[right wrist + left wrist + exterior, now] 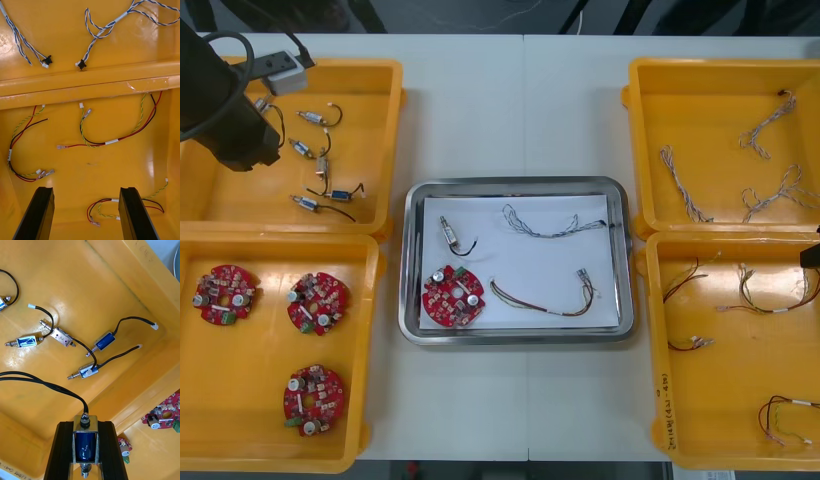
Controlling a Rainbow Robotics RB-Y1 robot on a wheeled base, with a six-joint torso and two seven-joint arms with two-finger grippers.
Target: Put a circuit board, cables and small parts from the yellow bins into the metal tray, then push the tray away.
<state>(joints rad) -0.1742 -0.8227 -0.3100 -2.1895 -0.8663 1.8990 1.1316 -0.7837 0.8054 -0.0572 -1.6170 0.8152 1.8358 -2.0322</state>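
1. The left hand point(85, 427) is hanging over the far-left yellow bin point(370, 90) at the table's point(510, 400) far left corner. It is clamping a small metal part point(85, 447) between its fingers, and the part's black cable point(45, 384) is trailing off behind it.
2. Other loose parts point(104, 341) (each with a black lead) are lying on that bin's floor.
3. The right hand point(85, 191) is hovering over the near-right yellow bin point(112, 172) with its fingers spread and gripping nothing, above red and yellow cables point(112, 141).
4. The metal tray point(410, 250) is sitting mid-table between the bins. It is carrying a circuit board point(452, 295), a boxed metal part point(450, 233), a blue and white cable point(550, 225) and a red-yellow cable point(545, 297).
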